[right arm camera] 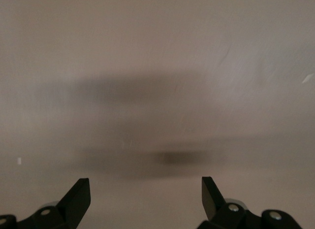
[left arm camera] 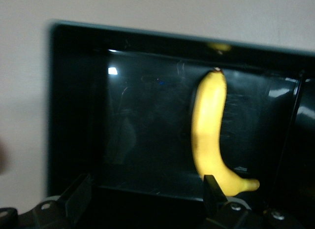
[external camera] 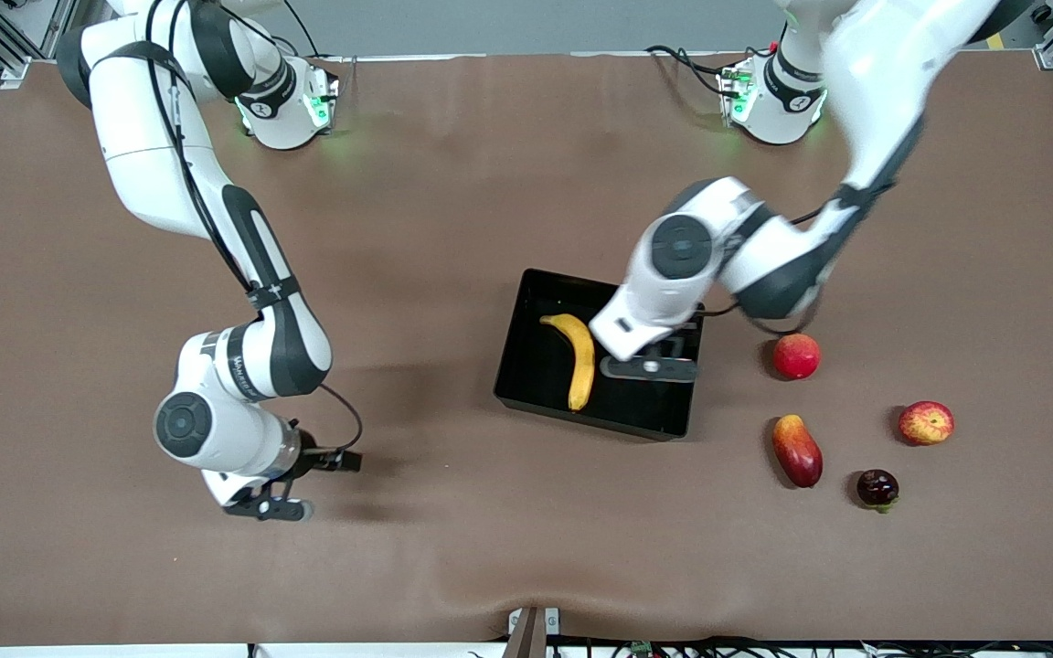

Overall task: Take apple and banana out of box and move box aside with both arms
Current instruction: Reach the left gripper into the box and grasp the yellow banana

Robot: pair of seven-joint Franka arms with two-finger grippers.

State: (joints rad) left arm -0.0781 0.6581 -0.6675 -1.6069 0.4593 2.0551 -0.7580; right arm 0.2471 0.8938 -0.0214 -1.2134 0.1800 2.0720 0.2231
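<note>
the box (external camera: 526,370) is sitting near the middle of the table (external camera: 453,183), a shallow glossy black tray with upright walls, its long sides running at a slight slant to the table's edges. it is not yet moved aside, as far as one can judge; that two-armed step is waiting until the fruit is out. of the two fruits, only the banana (external camera: 579,356) is lying in the box, stretched along the floor toward the wall facing the right arm's end of the table, one tip close to the wall nearest the front camera. it is long, curved and plain yellow with a dark stub at one end, and the left wrist view is showing it reflected faintly in the shiny floor.

the apple (external camera: 926,423) is already sitting out on the table, toward the left arm's end, well apart from the box. it is small and round, red streaked with yellow. near it are lying a plain red round fruit (external camera: 796,356), a mango (external camera: 797,450) and a small dark fruit (external camera: 877,488), none of them touching one another.

so roughly a third is looking done: the banana and the box are remaining.

the left gripper (external camera: 653,367) is hovering over the box, beside the banana, its fingers (left arm camera: 211,190) spread wide and holding nothing. the right gripper (external camera: 271,507) is waiting low over bare table toward the right arm's end, fingers (right arm camera: 78,197) likewise spread wide and empty.
</note>
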